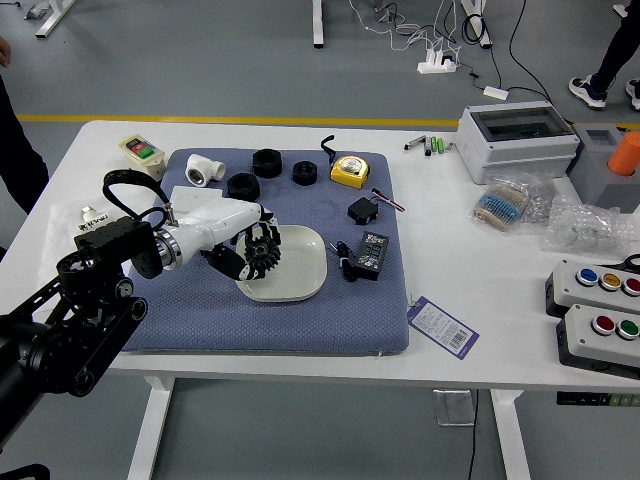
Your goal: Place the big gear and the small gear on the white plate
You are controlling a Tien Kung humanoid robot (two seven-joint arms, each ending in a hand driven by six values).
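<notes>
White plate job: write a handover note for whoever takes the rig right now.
Left hand: fingers closed on the big gear, over the plate; contact unclear.
Right hand: out of view.
Small gear: not visible, perhaps hidden by the left arm.
Done: big gear grasped, at the plate, not released.
Left to do: release it there; find and place the small gear.

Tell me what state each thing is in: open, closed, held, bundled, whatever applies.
Left hand: closed on the big gear.
Big gear: held, over the plate.
White plate: lying flat, partly hidden by hand and gear.
White case: closed.
Black cable: bundled.
Clear wrapping: crumpled.
</notes>
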